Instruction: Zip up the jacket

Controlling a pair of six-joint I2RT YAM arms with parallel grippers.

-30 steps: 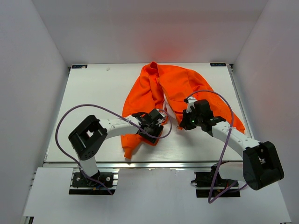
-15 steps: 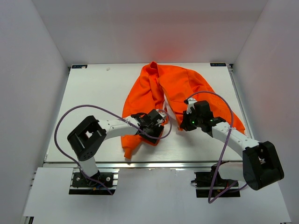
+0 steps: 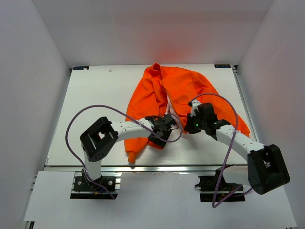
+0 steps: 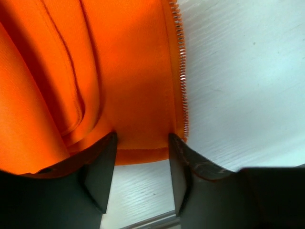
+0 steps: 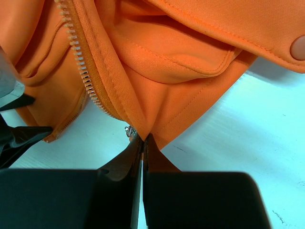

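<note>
1. At the near left of the table (image 3: 95,95), the left arm has swung to the right in the last half second. Its elbow and the left gripper (image 3: 164,125) both sit nearer the middle than they did.
2. The left gripper's fingers stand apart. The bottom hem of one jacket front lies across the gap between them, and its row of zipper teeth (image 4: 181,71) runs just outside the right-hand finger. I cannot tell whether the fingers press on the cloth.
3. The jacket (image 3: 183,88) lies open and rumpled on the middle and far right of the table. Its collar is toward the far edge and its two fronts are not yet joined.
4. The right arm has not shifted. The right gripper (image 5: 141,143) is pinched together on the bottom corner of the other front, with the zipper slider (image 5: 128,130) just beside its tips.
5. Judgement: the left arm's move narrows the gap between the two bottom ends of the zipper. That suits seating the free end in the slider, which is not yet done, so the task is at an early stage.
6. Writing: no brand or label is readable on the jacket. A plain snap button (image 5: 299,46) bears no mark. Two small tags (image 3: 78,67) at the table's far corners are too small to read.
</note>
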